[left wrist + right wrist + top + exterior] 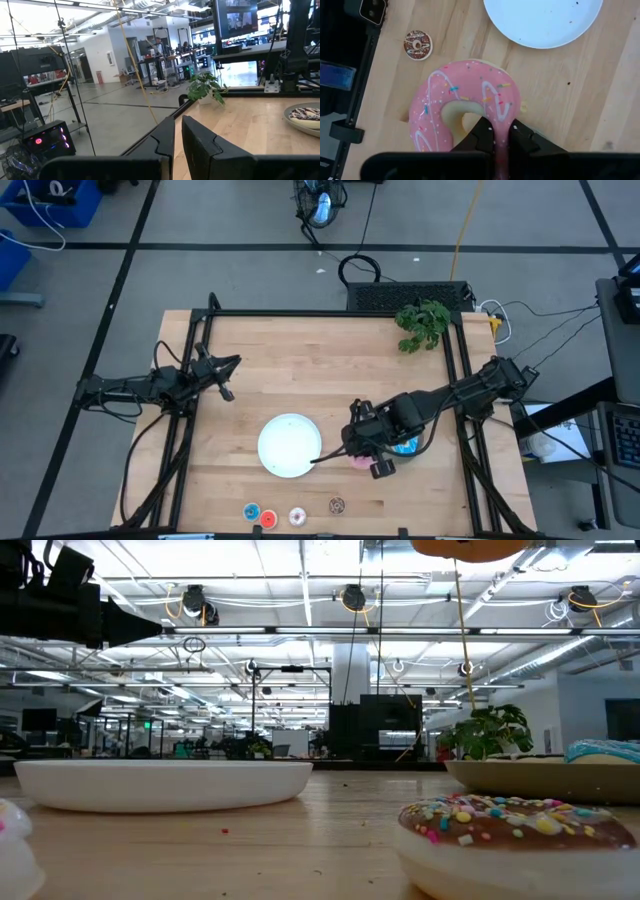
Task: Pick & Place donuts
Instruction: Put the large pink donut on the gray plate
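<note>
My right gripper [501, 137] is shut on the large pink donut [465, 102], just right of the white plate [290, 445]; the high view shows the pink donut [360, 461] under the gripper. Beneath the right arm, a blue donut [406, 447] lies on a grey plate [540, 780]. Near the front edge sit the mini donuts: blue [252, 510], red [267, 519], white [297, 517] and brown [337, 505]. A chocolate sprinkled donut [515, 830] rests flat on the table close to the low camera. My left gripper [177, 145] waits slightly open at the table's left side, touching nothing. My right gripper pinches the pink donut's ring [501, 117] on one side, with one finger [481, 134] in the hole and the other finger [522, 136] outside the rim. It comes from above, pointing down. The donut is lifted clear and lies roughly level; its underside [470, 548] shows high in the low view.
A small green plant [422, 323] stands at the far right corner. A black frame rail [330, 312] runs along the table's edges. Bare wood lies between the white plate and the left arm, and across the far half of the table.
</note>
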Action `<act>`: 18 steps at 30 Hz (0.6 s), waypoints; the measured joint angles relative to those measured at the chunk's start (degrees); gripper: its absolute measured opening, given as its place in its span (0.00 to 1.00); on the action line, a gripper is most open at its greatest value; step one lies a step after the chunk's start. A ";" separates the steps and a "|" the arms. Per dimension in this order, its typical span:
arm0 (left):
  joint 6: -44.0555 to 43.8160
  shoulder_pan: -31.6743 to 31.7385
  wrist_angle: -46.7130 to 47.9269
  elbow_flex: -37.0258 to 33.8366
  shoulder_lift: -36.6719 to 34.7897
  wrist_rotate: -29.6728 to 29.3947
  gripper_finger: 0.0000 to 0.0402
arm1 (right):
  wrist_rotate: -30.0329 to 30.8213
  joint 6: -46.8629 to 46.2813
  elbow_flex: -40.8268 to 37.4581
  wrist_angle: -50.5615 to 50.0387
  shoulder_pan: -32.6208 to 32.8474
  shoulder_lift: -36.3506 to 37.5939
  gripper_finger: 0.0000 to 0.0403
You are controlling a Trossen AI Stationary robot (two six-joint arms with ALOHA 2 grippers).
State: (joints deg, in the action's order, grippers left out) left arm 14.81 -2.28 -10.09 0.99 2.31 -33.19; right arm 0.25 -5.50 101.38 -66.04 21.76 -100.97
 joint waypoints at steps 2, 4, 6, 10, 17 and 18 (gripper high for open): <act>0.00 0.00 0.00 0.00 0.00 0.00 0.10 | -0.02 -0.02 0.00 0.04 0.00 0.00 0.03; 0.00 0.02 0.00 0.00 0.00 0.00 0.10 | -0.02 -0.02 0.00 0.02 0.00 0.00 0.03; 0.00 0.00 0.00 0.00 0.00 0.00 0.10 | -0.02 0.05 0.00 0.02 0.00 0.00 0.03; 0.00 0.02 0.00 0.00 -0.02 0.00 0.10 | 0.39 0.17 -0.30 0.51 0.01 0.01 0.03; 1.15 0.00 0.02 0.00 -0.02 0.00 0.10 | 2.93 1.74 -10.87 7.86 -0.34 0.26 0.03; 1.25 0.02 0.00 0.02 0.00 0.00 0.10 | 2.79 1.75 -12.83 9.83 -0.48 0.26 0.03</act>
State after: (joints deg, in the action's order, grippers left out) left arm 16.06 -2.26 -10.09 1.01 2.30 -33.19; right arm 3.05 -3.74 88.55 -56.21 21.28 -100.71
